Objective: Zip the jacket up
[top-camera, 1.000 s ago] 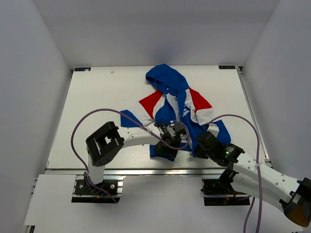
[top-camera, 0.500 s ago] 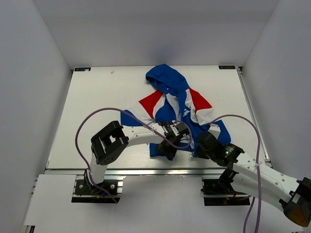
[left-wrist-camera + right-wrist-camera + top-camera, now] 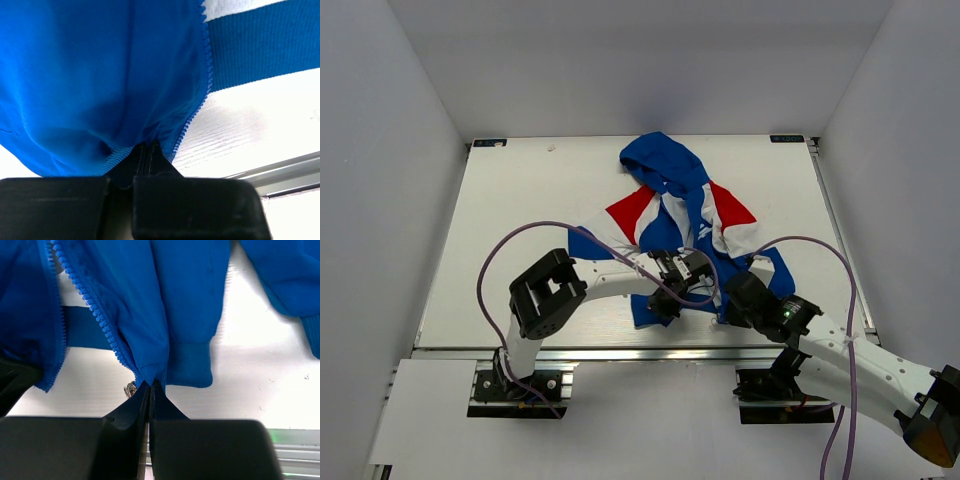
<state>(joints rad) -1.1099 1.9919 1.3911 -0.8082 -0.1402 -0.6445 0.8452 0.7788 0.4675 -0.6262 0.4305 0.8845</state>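
Observation:
The jacket (image 3: 682,215) lies on the table with its blue hood toward the far edge and its front unzipped. My left gripper (image 3: 677,283) is shut on the blue hem (image 3: 75,150) of one front panel, close beside that panel's zipper teeth (image 3: 205,75). My right gripper (image 3: 732,300) is shut on the bottom corner of the other front panel (image 3: 150,355), where its teeth (image 3: 90,305) end. A small metal zipper slider (image 3: 130,389) hangs just left of my right gripper (image 3: 149,385). The panel in my left gripper still lies on the table.
The white table (image 3: 520,230) has a metal rail (image 3: 640,352) along its near edge, just behind both grippers. White walls enclose the table on three sides. A purple cable (image 3: 520,250) loops over the left arm, another over the right arm.
My left gripper has stayed nearly in place and closed on the jacket's hem; it was open before. The right gripper has stayed shut in place.

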